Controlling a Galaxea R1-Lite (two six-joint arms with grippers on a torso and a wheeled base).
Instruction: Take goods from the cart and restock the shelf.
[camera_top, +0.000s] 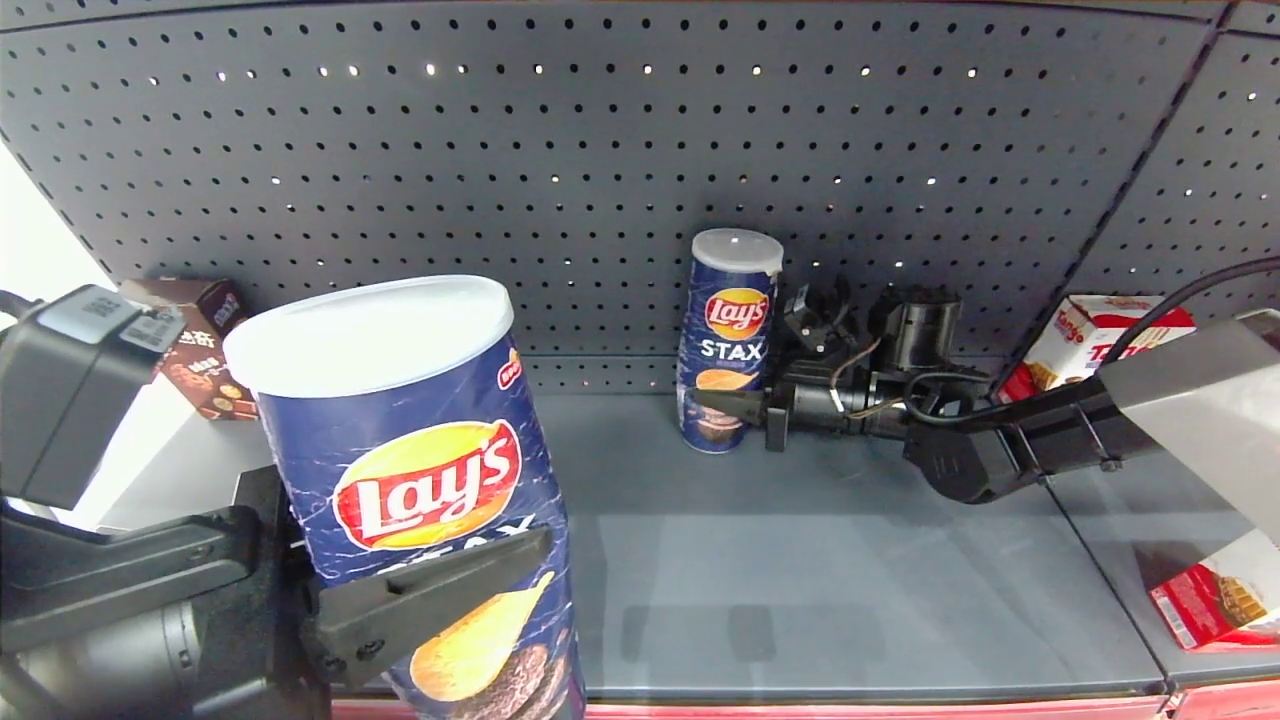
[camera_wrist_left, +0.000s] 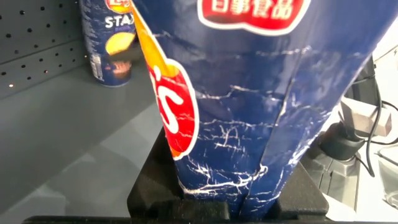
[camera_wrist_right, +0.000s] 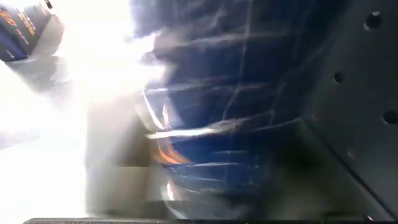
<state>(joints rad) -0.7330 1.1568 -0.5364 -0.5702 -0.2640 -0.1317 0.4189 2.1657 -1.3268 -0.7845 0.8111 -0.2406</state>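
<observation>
Left pincer (camera_top: 440, 580) pinches the near can (camera_top: 400, 420); right pincer (camera_top: 728, 396) is closing on the far can (camera_top: 735, 300) on the shelf (camera_top: 850, 560)

Shop, pegboard shelf (camera_top: 800, 560), snack boxes (camera_top: 1090, 335)

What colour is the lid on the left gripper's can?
White lid on the dark blue chip can; head view shows it best.

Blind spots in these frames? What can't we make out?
- Right pincer, head view: its far side is hidden behind the shelf can, so grip unclear.
- Right wrist view: glare and blur wash out most detail.
- Held can, head view: base cut off by the bottom edge.
- Red box, head view: cut by the right edge.
</observation>
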